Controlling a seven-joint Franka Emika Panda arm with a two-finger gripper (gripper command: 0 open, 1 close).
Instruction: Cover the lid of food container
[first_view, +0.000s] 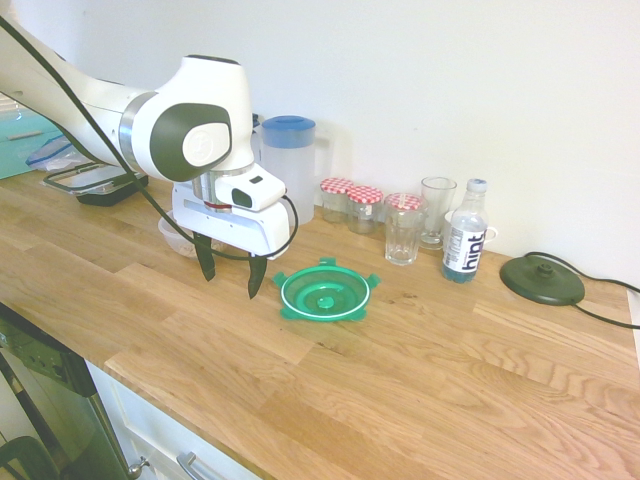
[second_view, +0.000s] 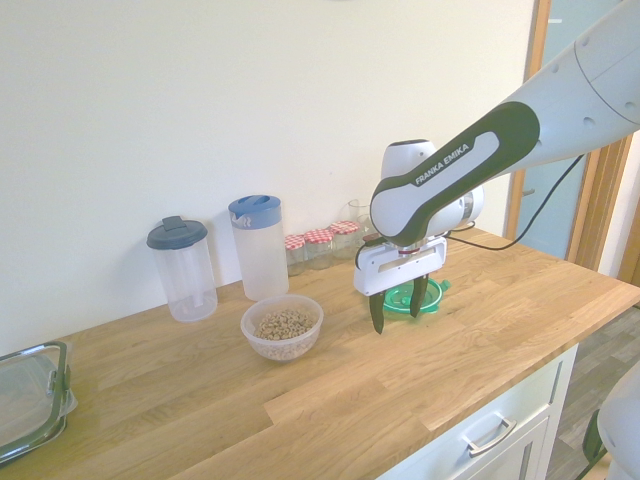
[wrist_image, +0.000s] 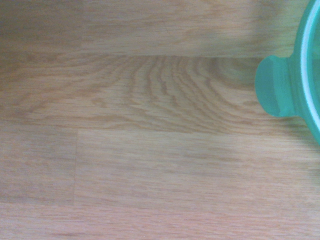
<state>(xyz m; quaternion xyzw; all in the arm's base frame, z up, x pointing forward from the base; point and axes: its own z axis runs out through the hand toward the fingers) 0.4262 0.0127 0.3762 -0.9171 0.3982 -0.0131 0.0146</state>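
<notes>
First exterior view: I see the gripper (first_view: 231, 275) left of centre in the frame, fingers spread apart with nothing between them, tips hanging just above the wooden counter (first_view: 420, 350). The lid (first_view: 325, 291) lies flat on the counter at the middle of the frame, just right of the gripper and not touched by it; its white ring and central knob face up and the clip tabs stick out at the rim. Behind the gripper I can make out only a sliver of the food container (first_view: 176, 240), mostly hidden by the arm. Along the wall stand a pitcher with a blue lid (first_view: 288, 165), three jars with red checked caps (first_view: 362, 205), one clear glass (first_view: 420, 220), a water bottle (first_view: 465, 243) and, at the right, a black round base (first_view: 541, 279).

In the second exterior view the gripper (second_view: 397, 301) sits right of centre, with the lid (second_view: 415, 294) partly hidden behind its fingers. The food container (second_view: 282, 327), holding beige bits, stands left of the gripper, well apart from the lid. A second pitcher with a dark lid (second_view: 183, 267) stands further left, and a rectangular clear container (second_view: 30, 400) shows at the lower left edge.

The wrist view gives me bare wood grain and, at the right edge, one tab and a curve of the lid (wrist_image: 285, 90)
</notes>
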